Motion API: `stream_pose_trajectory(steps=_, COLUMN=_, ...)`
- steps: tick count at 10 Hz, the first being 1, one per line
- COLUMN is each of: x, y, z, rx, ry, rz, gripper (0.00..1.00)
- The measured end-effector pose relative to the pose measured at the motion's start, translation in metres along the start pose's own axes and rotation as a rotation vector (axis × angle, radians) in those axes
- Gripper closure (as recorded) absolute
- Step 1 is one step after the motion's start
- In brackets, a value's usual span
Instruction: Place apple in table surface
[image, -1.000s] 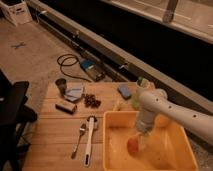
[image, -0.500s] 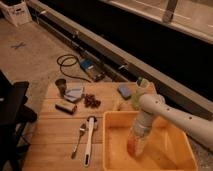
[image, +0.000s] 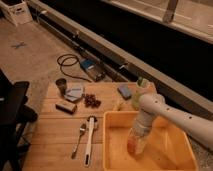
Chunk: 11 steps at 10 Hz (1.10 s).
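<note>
Camera view, the only one on record: the gripper (image: 137, 143) is lowered inside the yellow bin (image: 170, 150), near the middle of the bin floor, with the white arm (image: 175, 117) reaching in over the bin's back right rim. An orange-red rounded shape, judged to be the apple (image: 131, 147), sits at the gripper's tip, low in the bin and at or just above its floor. The two appear to be in contact, though the view is too dim here to be certain. Whether the gripper is closed on the apple or merely set around it cannot be told.

Progress is judged early. The apple is inside the bin and not on the table surface (image: 55, 137), so lifting it clear, carrying it over the bin's left wall and setting it down on the planks all remain to be done.

Containers: apart from the apple and the gripper, the bin shows bare floor. A small dark cup (image: 61, 85) stands well to the bin's left and behind it, its contents not visible. A pale green cup (image: 142, 86) stands just behind the bin's back rim, its contents likewise hidden.

Loose items: the grapes (image: 91, 100) lie left of the bin's back corner, and a spoon (image: 78, 140) and a white-handled tool (image: 89, 141) lie just beside its left wall.
</note>
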Motion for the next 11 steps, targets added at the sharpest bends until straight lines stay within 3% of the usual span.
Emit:
stream_pose_trajectory(steps=2, x=0.001, y=0.004, z=-0.025, rx=0.082, ry=0.039, rz=0.012, gripper=1.0)
stream_pose_trajectory(steps=6, x=0.003, y=0.015, z=-0.122, rx=0.265, ry=0.194, rz=0.054, gripper=1.0)
stream_pose_trajectory(steps=8, x=0.008, y=-0.002, z=-0.175, rx=0.381, ry=0.277, rz=0.064, gripper=1.0)
stream_pose_trajectory(steps=10, x=0.005, y=-0.026, z=-0.215, rx=0.475, ry=0.322, rz=0.036, gripper=1.0)
stream_pose_trajectory(steps=11, x=0.001, y=-0.039, z=-0.225, rx=0.501, ry=0.334, rz=0.012, gripper=1.0)
